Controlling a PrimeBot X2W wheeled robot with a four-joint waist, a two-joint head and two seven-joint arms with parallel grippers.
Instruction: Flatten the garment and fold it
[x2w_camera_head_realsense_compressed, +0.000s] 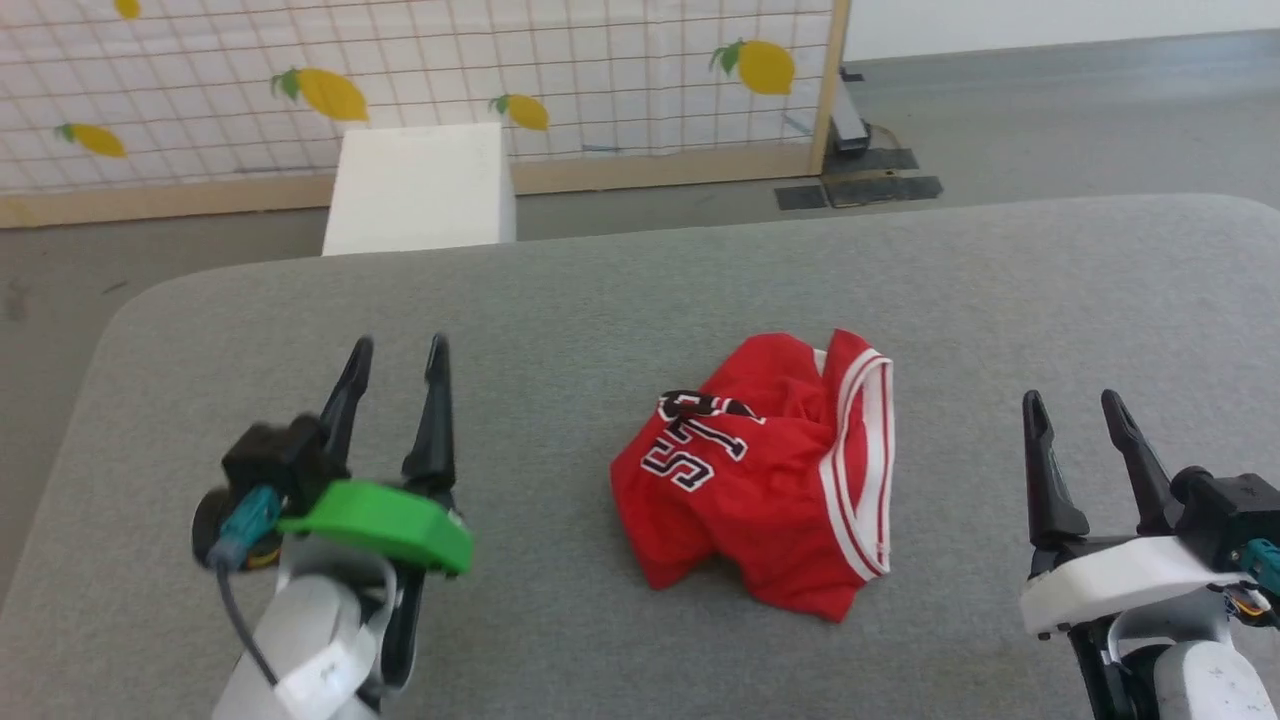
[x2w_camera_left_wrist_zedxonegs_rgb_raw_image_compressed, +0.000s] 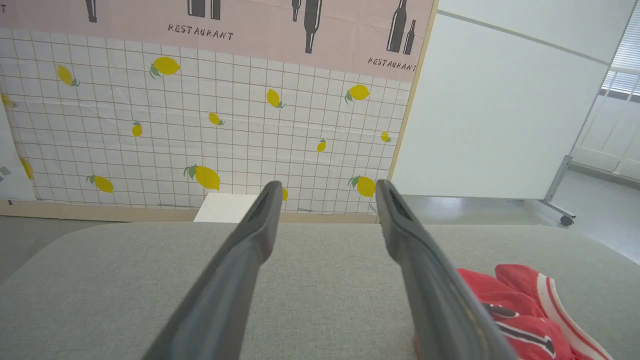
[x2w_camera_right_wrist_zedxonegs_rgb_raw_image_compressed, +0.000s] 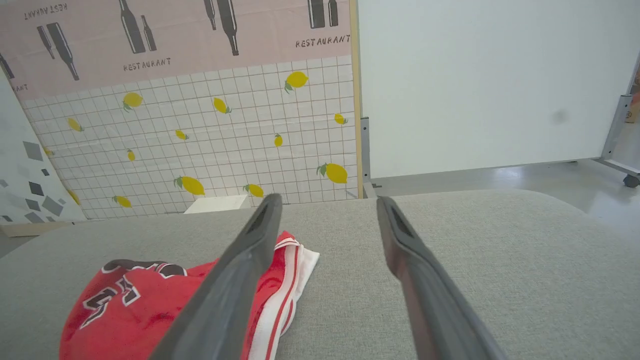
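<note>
The red garment lies crumpled in a heap at the middle of the grey table, black white-outlined lettering facing up and red-and-white striped trim along its right side. My left gripper hovers open to the garment's left, nothing between its fingers. To the garment's right, my right gripper also stands open and empty. The left wrist view has the garment at its lower right, beside the left gripper. In the right wrist view the garment sits at the lower left of the right gripper.
A white box stands on the floor beyond the table's far edge. Behind it runs a lemon-patterned grid panel with a wooden frame. A white partition on wheels stands at the back right. Bare table surface surrounds the garment.
</note>
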